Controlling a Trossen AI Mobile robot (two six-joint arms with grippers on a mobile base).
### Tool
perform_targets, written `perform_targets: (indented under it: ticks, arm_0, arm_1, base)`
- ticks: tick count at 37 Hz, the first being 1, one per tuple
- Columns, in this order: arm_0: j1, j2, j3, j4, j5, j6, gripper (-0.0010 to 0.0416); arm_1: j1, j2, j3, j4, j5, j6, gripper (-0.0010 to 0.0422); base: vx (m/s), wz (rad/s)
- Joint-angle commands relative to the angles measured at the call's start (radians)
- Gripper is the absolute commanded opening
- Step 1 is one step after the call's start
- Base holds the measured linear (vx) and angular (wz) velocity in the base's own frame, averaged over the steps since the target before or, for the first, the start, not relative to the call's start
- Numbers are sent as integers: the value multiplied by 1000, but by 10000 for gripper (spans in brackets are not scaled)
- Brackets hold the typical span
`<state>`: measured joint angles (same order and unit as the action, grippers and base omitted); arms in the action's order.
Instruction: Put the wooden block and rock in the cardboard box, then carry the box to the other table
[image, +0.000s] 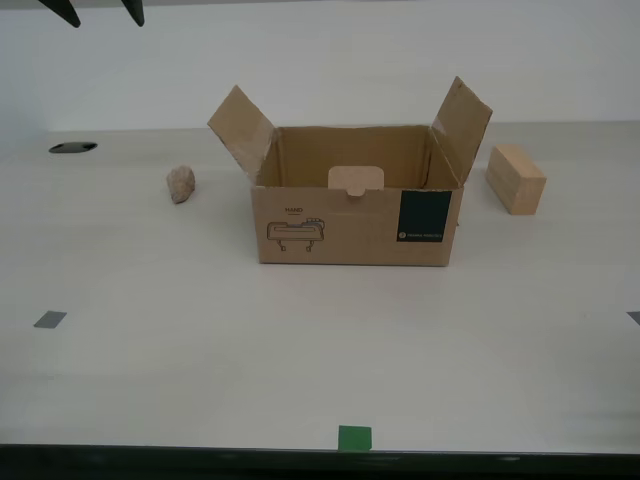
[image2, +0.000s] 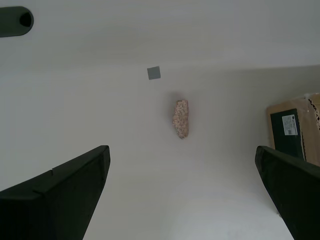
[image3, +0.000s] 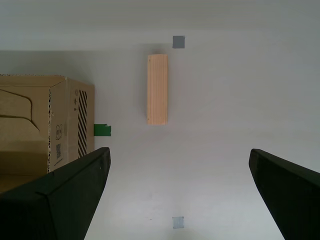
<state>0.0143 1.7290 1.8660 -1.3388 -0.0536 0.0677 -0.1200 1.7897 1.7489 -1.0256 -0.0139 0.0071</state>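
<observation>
Cardboard box: sitting open, flaps up.
Rock: lying beside box, apart.
Wooden block: lying at box's opposite side.
My first gripper: hovering spread over block, seemingly high.
My second gripper: hovering spread over rock.

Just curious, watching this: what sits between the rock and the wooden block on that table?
The cardboard box, open with both side flaps up, stands between the rock and the wooden block in the exterior view. Bare tabletop separates it from each.
</observation>
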Motion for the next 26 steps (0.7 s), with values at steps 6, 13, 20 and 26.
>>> perform_targets:
  ticks: [6, 13, 20, 26]
  arm_0:
    - [2, 0, 1, -2, -2, -1, 387]
    - [3, 0, 1, -1, -2, -1, 387]
    - [5, 0, 1, 2, -2, 0, 387]
    - [8, 0, 1, 5, -3, 0, 387]
  arm_1:
    - [0, 0, 2, 34, 0, 4, 398]
    - [0, 0, 2, 41, 0, 1, 398]
    - [0, 0, 2, 41, 0, 0, 398]
    - [0, 0, 2, 41, 0, 0, 398]
  base:
    - [0, 0]
    - [0, 0]
    - [0, 0]
    - [0, 0]
